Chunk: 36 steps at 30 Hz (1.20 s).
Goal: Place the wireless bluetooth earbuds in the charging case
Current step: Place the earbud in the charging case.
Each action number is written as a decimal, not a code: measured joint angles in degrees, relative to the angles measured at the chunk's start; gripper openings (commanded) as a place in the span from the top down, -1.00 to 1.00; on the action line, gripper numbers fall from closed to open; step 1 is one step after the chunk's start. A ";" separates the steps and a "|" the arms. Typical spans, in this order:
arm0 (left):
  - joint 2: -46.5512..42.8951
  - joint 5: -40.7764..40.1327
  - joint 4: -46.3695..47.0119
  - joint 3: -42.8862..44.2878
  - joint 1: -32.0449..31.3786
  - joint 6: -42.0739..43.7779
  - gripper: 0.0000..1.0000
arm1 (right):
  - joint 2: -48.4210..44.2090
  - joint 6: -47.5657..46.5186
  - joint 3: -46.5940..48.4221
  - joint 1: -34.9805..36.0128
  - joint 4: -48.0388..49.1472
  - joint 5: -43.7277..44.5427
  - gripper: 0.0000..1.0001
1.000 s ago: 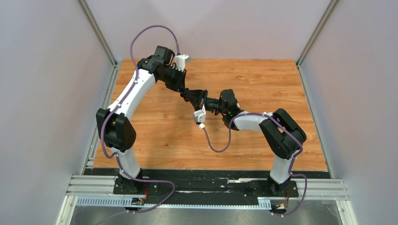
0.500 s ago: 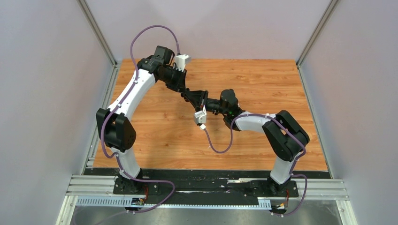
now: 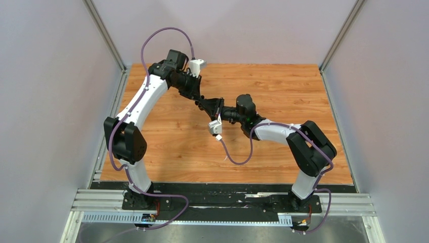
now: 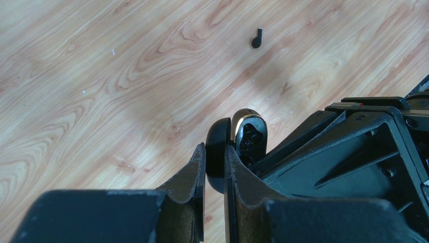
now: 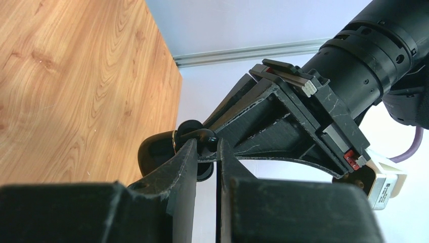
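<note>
Meeting above the middle of the tabletop, both arms stretch inward in the top view, left gripper and right gripper tip to tip.

Left wrist: its fingers clamp tight on the black charging case, gold-rimmed lid open. A loose black earbud lies on the wood, well apart.

Right wrist: nearly closed fingers pinch a held black earbud against the case.

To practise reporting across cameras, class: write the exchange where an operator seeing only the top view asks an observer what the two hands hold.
Operator: What's in the left hand?
Observer: A black case, lid open; the hand is shut on it.
Operator: And the right hand?
Observer: It pinches a black earbud at the case's opening.
Operator: Any others?
Observer: A loose earbud, black, lies on the table, apart from both hands.
</note>
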 measured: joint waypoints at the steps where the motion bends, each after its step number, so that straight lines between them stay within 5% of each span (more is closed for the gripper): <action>1: 0.00 -0.02 -0.02 0.00 0.00 0.04 1.00 | -0.07 -0.28 0.35 0.00 -0.96 0.02 0.95; 5: 0.00 0.00 0.00 0.00 0.00 0.07 1.00 | -0.52 -1.05 1.20 0.00 -3.69 0.07 0.65; 36: 0.00 -1.40 0.02 0.00 0.07 1.49 1.00 | -2.54 -2.73 16.70 -0.17 -38.99 1.09 0.11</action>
